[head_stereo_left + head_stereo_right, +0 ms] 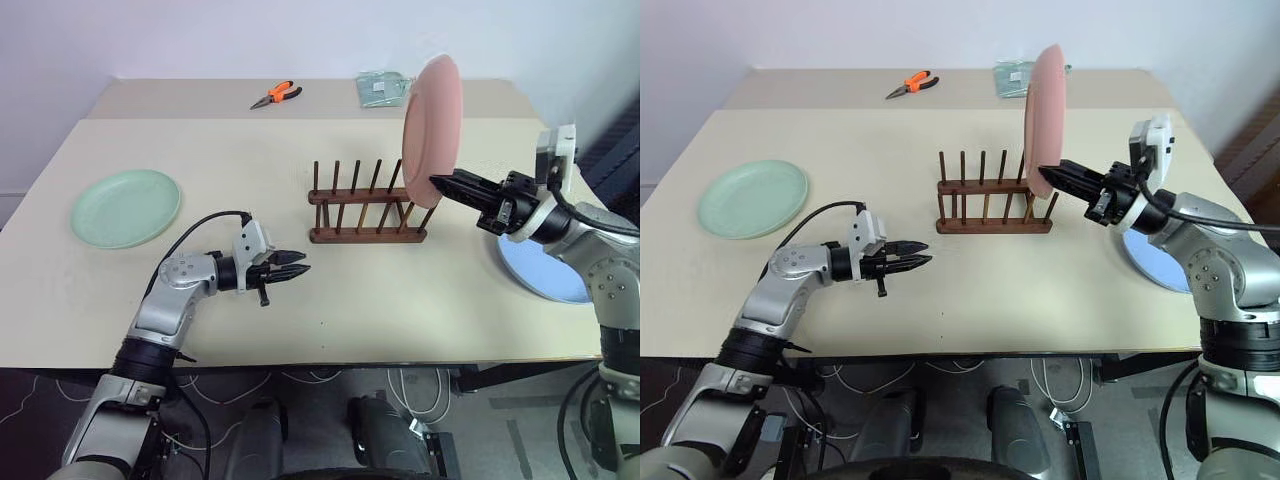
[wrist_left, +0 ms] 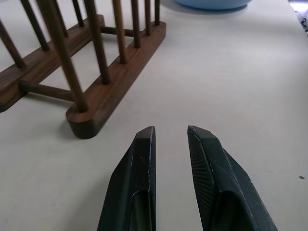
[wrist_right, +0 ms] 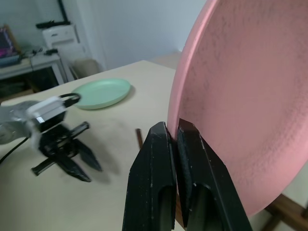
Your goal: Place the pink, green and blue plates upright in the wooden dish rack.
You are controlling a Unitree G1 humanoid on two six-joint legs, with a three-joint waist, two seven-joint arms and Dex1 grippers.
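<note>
My right gripper is shut on the lower rim of the pink plate. It holds the plate upright over the right end of the wooden dish rack, which has no plates in it. The green plate lies flat at the table's left. The blue plate lies flat at the right edge, partly hidden behind my right arm. My left gripper hovers low over the table just left of the rack, pointing right, past its front, open with nothing between its fingers.
Orange-handled pliers and a pale green packet lie on the far part of the table behind the rack. Bare tabletop stretches in front of the rack to the near edge.
</note>
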